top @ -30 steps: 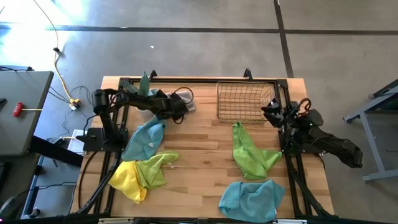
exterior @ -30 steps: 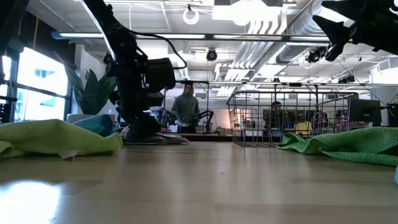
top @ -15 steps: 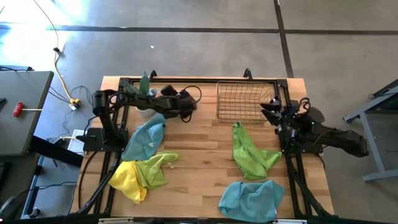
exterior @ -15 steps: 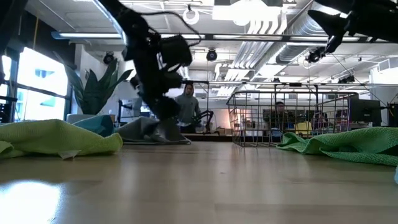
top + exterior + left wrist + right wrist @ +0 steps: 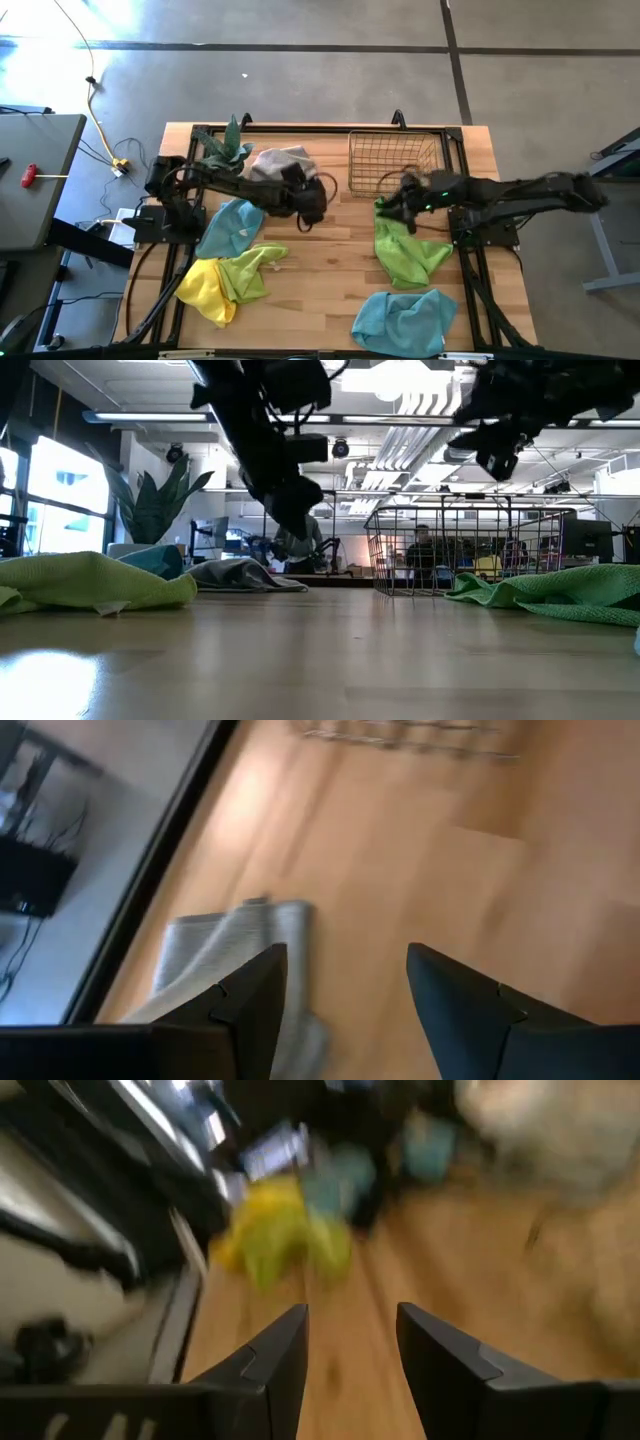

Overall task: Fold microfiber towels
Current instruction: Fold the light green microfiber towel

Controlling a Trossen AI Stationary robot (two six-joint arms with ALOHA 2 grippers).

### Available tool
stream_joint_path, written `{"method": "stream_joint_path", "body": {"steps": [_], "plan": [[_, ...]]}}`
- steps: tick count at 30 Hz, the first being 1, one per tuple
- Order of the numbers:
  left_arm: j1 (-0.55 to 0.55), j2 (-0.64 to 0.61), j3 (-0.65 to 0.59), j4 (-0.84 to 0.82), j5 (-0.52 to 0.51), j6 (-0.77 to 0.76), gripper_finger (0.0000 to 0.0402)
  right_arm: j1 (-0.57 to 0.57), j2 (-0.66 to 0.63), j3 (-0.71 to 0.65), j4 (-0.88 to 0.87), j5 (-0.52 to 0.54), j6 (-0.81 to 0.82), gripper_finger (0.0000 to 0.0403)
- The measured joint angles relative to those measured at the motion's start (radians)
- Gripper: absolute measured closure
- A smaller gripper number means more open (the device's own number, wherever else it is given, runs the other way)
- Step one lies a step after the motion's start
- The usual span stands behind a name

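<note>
Grey towel (image 5: 281,160) lies crumpled near the bench's (image 5: 330,270) far edge; left gripper (image 5: 312,209) hovers mid-bench, fingers spread, empty; right gripper (image 5: 388,205) hovers above a green towel (image 5: 400,250), fingers spread.

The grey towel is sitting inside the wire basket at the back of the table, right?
Not quite. The grey towel is at the back of the table, but it lies on the wood to the left of the wire basket, not inside it. The high view shows this: the basket holds nothing, and the towel sits beside the plant.
</note>
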Motion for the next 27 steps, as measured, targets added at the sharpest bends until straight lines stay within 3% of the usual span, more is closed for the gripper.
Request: {"method": "stream_joint_path", "body": {"steps": [10, 22, 27], "plan": [[-0.159, 0.000, 0.000, -0.054, 0.000, -0.058, 0.0204, 0.242, 0.350, 0.241, -0.392, 0.011, 0.170, 0.0256], [-0.333, 0.000, 0.000, -0.214, -0.002, -0.169, 0.0204, 0.447, 0.605, 0.251, -0.418, 0.022, 0.497, 0.0256], [-0.385, 0.000, 0.000, -0.245, -0.006, -0.206, 0.0204, 0.516, 0.663, 0.252, -0.510, -0.045, 0.629, 0.0256]]}}
